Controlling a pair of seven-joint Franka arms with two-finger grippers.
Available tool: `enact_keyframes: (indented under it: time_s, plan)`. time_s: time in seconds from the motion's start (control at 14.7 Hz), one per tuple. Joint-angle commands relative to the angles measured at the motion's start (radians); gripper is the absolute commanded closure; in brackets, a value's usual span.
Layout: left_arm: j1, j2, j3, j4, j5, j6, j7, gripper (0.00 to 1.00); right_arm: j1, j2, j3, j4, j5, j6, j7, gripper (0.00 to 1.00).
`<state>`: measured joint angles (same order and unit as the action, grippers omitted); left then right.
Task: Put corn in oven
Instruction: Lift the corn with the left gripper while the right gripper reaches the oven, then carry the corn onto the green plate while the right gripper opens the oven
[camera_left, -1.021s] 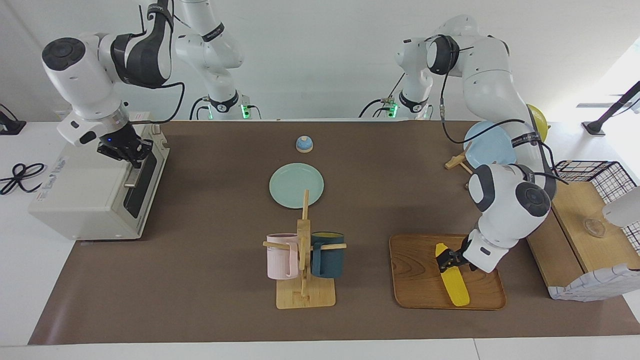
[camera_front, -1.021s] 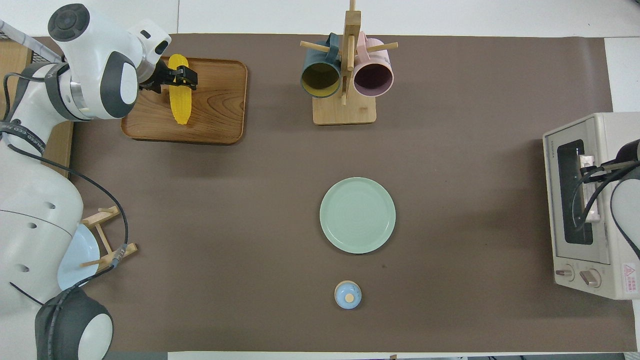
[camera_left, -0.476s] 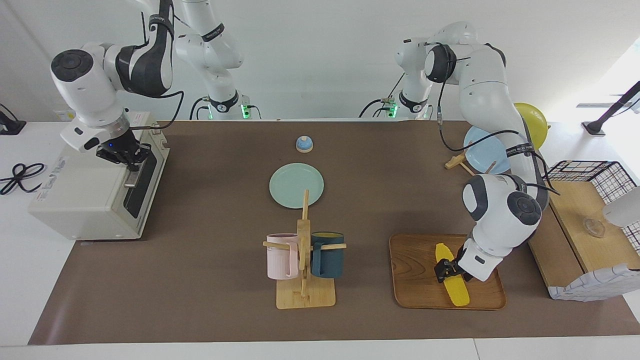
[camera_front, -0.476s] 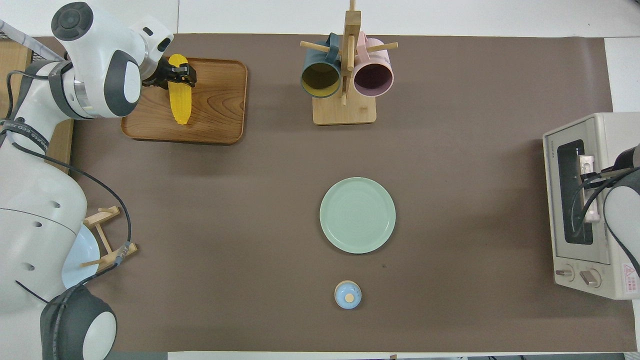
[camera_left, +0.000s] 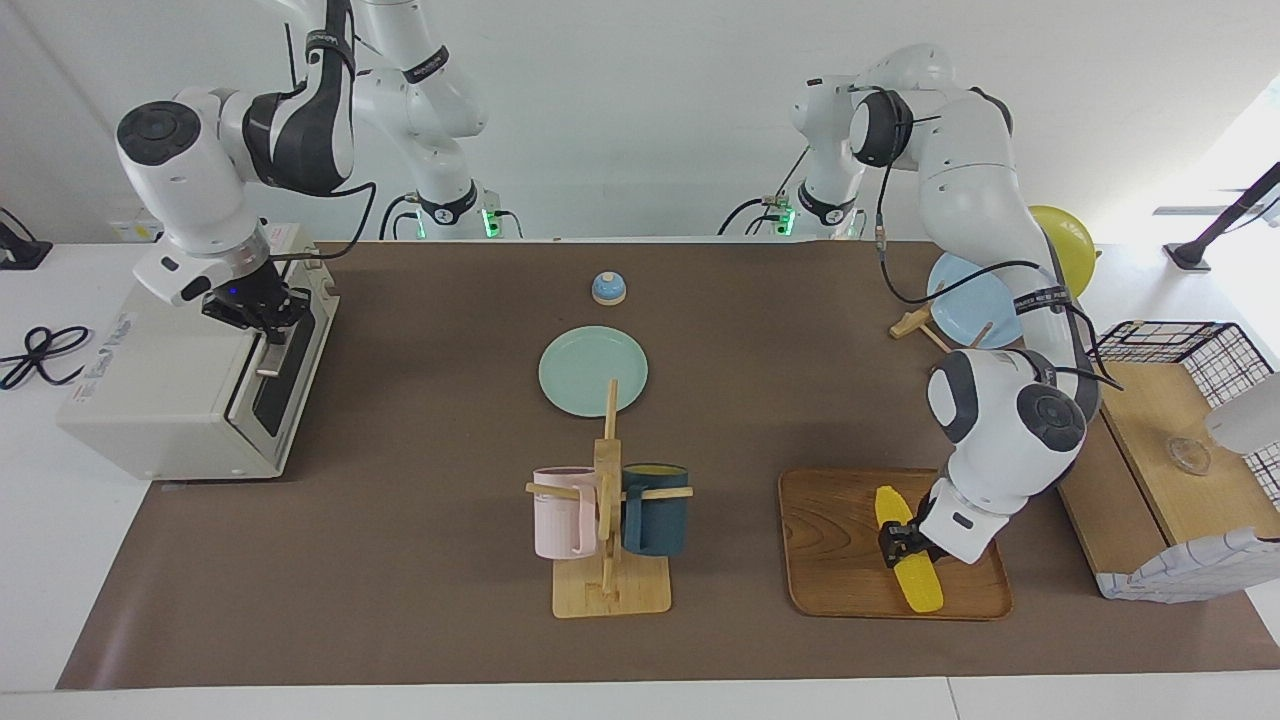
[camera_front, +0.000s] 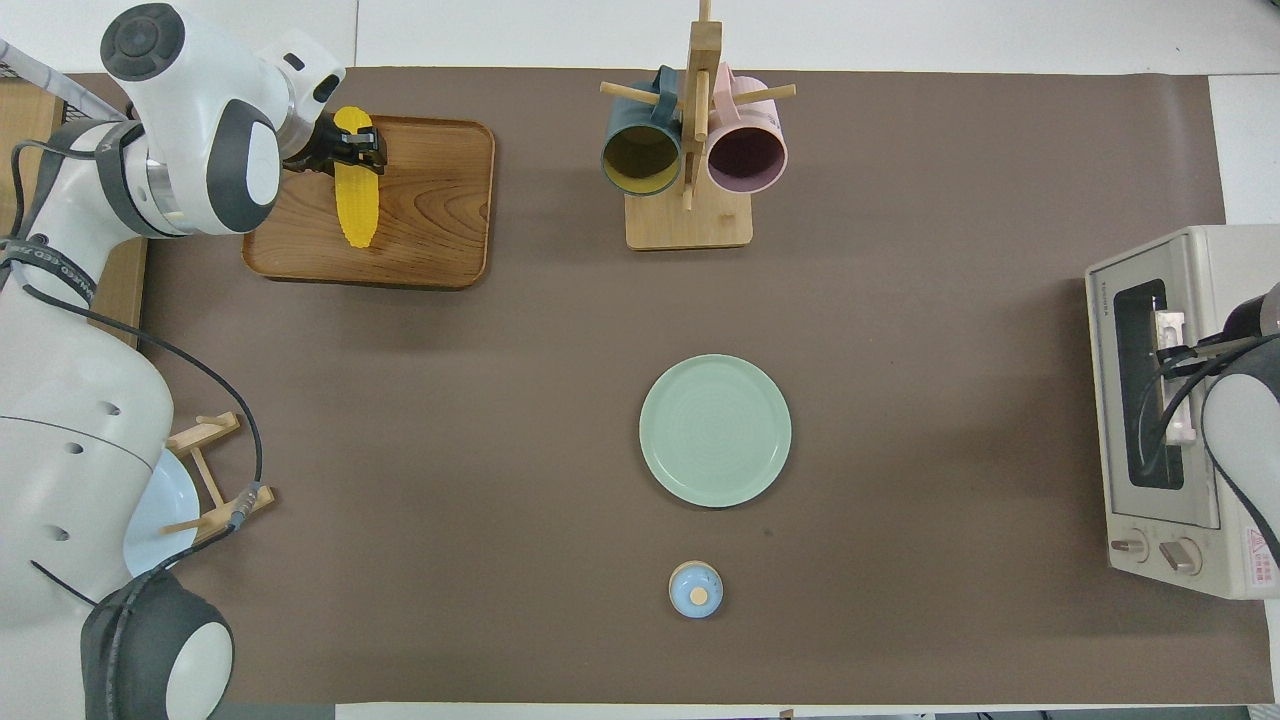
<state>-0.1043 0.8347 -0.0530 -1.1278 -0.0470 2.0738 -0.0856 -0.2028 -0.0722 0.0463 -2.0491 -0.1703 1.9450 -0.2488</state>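
Observation:
The yellow corn (camera_left: 908, 560) lies on a wooden tray (camera_left: 830, 545) toward the left arm's end of the table; it also shows in the overhead view (camera_front: 356, 200). My left gripper (camera_left: 898, 545) is down on the corn's middle, its fingers shut on either side of the cob, which rests on the tray. The off-white oven (camera_left: 160, 390) stands at the right arm's end, its dark glass door barely ajar. My right gripper (camera_left: 265, 312) is shut on the door's white handle (camera_left: 268, 358) at the end nearer the robots. In the overhead view that gripper shows at the handle.
A wooden mug rack (camera_left: 608, 530) with a pink and a dark blue mug stands mid-table. A green plate (camera_left: 592, 370) and a small blue bell (camera_left: 608, 288) lie nearer the robots. A blue plate on a stand (camera_left: 970, 295) and a wire-and-wood basket shelf (camera_left: 1180, 440) are beside the tray.
My left gripper has dropped onto the corn and closed on it, nudging the cob slightly. My right gripper has drawn the oven handle a little toward the table's middle.

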Motion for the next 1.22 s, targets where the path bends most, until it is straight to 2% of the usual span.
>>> enact_keyframes:
  time_s: [0.0, 0.14, 0.41, 0.61, 0.82, 1.02, 1.16]
  plan:
    - [-0.018, -0.092, 0.012, 0.01, -0.017, -0.138, -0.025, 1.0, 0.014, 0.006, 0.001, -0.075, 0.003, 0.064, 0.052, 1.0]
    - [-0.035, -0.21, 0.01, -0.105, -0.019, -0.135, -0.156, 1.0, 0.039, 0.018, 0.001, -0.077, 0.003, 0.078, 0.078, 1.0]
    - [-0.11, -0.446, 0.005, -0.382, -0.024, -0.129, -0.248, 1.0, 0.068, 0.069, 0.001, -0.083, 0.021, 0.124, 0.109, 1.0]
    - [-0.225, -0.58, 0.005, -0.58, -0.025, -0.035, -0.389, 1.0, 0.072, 0.109, 0.001, -0.108, 0.057, 0.182, 0.112, 1.0]
    - [-0.369, -0.646, 0.005, -0.719, -0.025, 0.041, -0.523, 1.0, 0.107, 0.117, 0.003, -0.167, 0.061, 0.284, 0.138, 1.0]
    - [-0.481, -0.692, 0.002, -0.852, -0.025, 0.214, -0.605, 1.0, 0.115, 0.136, 0.003, -0.2, 0.06, 0.333, 0.168, 1.0]
    - [-0.566, -0.686, 0.002, -0.868, -0.025, 0.273, -0.652, 1.0, 0.114, 0.169, 0.003, -0.204, 0.06, 0.357, 0.168, 1.0]
